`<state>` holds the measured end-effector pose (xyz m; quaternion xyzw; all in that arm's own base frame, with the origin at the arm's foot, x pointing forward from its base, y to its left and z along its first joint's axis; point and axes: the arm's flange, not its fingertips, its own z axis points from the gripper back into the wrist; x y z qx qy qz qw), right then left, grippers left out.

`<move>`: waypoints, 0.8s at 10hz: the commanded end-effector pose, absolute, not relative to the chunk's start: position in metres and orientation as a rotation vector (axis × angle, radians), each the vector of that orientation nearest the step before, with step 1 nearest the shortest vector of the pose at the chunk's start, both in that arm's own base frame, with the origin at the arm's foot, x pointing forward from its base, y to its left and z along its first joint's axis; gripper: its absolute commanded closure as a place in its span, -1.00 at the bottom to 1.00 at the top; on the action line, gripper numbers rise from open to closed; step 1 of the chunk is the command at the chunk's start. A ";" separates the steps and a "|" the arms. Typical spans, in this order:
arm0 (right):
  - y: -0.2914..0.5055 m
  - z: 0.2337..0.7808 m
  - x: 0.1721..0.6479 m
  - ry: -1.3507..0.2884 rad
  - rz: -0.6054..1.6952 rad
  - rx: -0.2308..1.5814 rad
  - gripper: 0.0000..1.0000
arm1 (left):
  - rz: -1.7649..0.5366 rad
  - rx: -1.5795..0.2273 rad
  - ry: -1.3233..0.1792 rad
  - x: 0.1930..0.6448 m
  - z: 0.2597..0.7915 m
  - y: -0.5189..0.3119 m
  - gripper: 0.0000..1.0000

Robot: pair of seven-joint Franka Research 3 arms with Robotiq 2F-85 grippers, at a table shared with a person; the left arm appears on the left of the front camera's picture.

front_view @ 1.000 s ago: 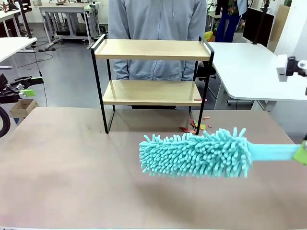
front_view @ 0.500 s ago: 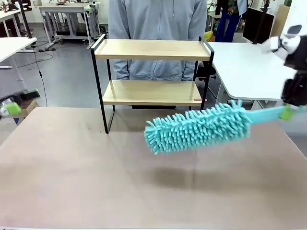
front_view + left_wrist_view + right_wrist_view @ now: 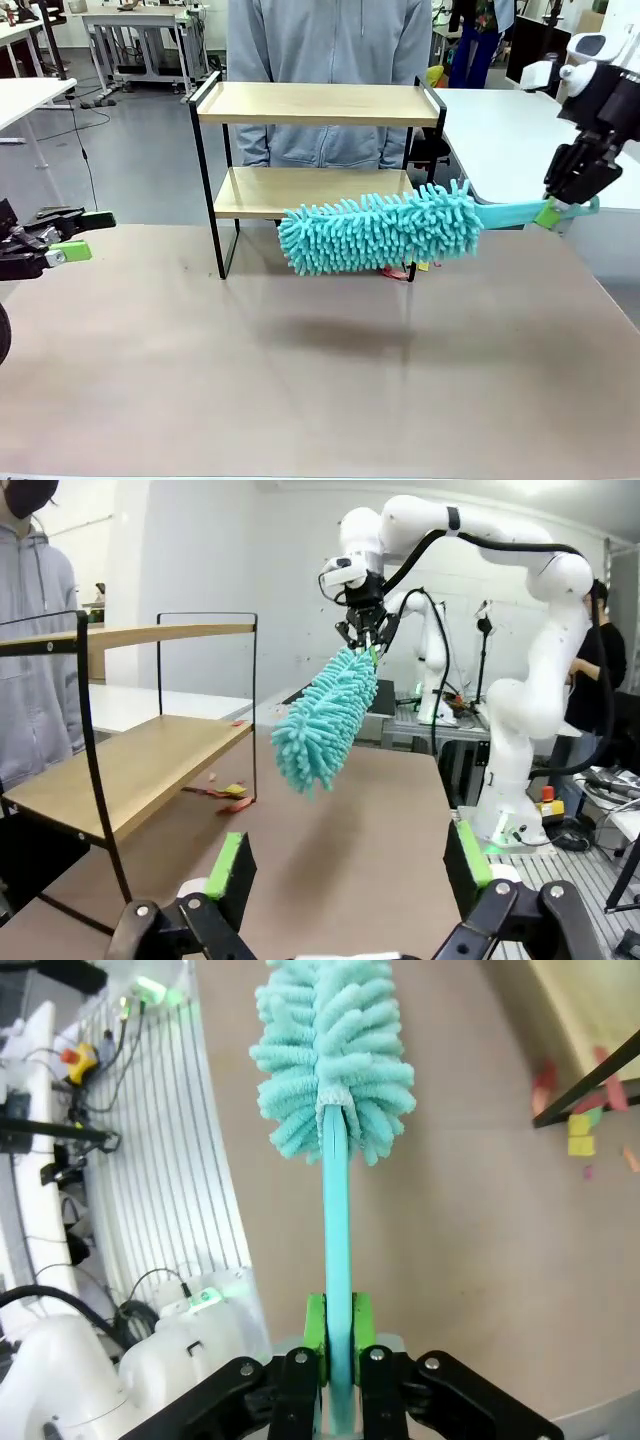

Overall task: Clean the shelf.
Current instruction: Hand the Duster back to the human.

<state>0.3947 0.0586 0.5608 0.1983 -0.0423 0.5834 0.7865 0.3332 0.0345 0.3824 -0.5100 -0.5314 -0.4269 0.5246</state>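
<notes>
Duster held in the air before the shelf

The right gripper (image 3: pixel 556 210) pinches the handle of a teal duster (image 3: pixel 378 232), which lies almost level across the shelf (image 3: pixel 318 104) front. The right wrist view shows green pads (image 3: pixel 315 1322) clamping the handle; the left wrist view shows the left gripper (image 3: pixel 350 865) spread wide. The shelf stands at the far side of the brown table (image 3: pixel 200 380); a person (image 3: pixel 328 40) stands behind it.

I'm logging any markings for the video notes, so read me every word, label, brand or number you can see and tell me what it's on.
No text reads in these views.
Shelf: bare wooden boards, no label.
Duster: no print on head or handle.
Coloured paper scraps beside a shelf leg: no writing shows.
Red button on the right arm's base: too small to read.
</notes>
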 end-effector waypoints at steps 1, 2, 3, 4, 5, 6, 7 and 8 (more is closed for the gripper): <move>0.053 0.565 0.391 -0.069 1.264 0.427 0.74 | -1.027 -1.276 -1.287 0.323 0.381 0.037 -1.00; 0.059 0.561 0.395 -0.091 1.258 0.428 0.74 | -1.021 -1.220 -1.272 0.333 0.382 0.035 -1.00; 0.051 0.551 0.420 -0.078 1.319 0.465 0.74 | -1.101 -1.115 -1.289 0.329 0.381 -0.008 -1.00; 0.048 0.546 0.433 -0.088 1.365 0.501 0.74 | -1.125 -1.050 -1.328 0.324 0.383 -0.032 -1.00; 0.047 0.539 0.441 -0.097 1.433 0.515 0.74 | -1.101 -0.982 -1.378 0.323 0.381 -0.045 -1.00; 0.046 0.533 0.447 -0.121 1.513 0.526 0.74 | -1.093 -0.937 -1.397 0.325 0.376 -0.056 -1.00; 0.045 0.529 0.452 -0.169 1.558 0.513 0.74 | -1.086 -0.946 -1.389 0.328 0.369 -0.070 -1.00; 0.047 0.525 0.459 -0.200 1.598 0.506 0.74 | -1.072 -0.972 -1.369 0.331 0.360 -0.084 -1.00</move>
